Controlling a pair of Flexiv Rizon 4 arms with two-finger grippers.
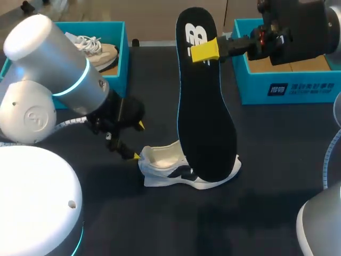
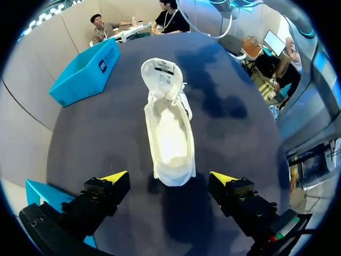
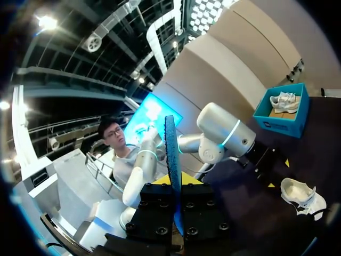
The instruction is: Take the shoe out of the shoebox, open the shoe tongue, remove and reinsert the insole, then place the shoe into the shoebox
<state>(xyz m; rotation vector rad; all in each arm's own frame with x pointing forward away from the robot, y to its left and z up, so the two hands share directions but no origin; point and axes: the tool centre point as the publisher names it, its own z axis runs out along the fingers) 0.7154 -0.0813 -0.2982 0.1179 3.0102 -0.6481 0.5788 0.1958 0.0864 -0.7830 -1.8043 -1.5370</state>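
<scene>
A white shoe (image 1: 176, 172) lies on the dark table with its tongue folded back and its cream inside bare (image 2: 169, 133). My left gripper (image 1: 138, 141) stands open at the shoe's heel, one yellow tip on each side of it (image 2: 169, 178), touching nothing. My right gripper (image 1: 205, 51) is shut on the black insole (image 1: 205, 106), which it holds upright above the shoe. The insole's lower end hangs over the shoe's front; whether they touch I cannot tell. In the right wrist view the insole (image 3: 171, 149) shows edge-on between the fingers of the right gripper (image 3: 175, 180), with the shoe (image 3: 301, 194) far below.
A teal shoebox (image 1: 290, 88) stands at the back right, behind my right gripper. Another teal shoebox (image 1: 121, 40) at the back left holds a beige shoe (image 1: 98, 50). My left arm's large white body (image 1: 48, 80) covers the table's left side.
</scene>
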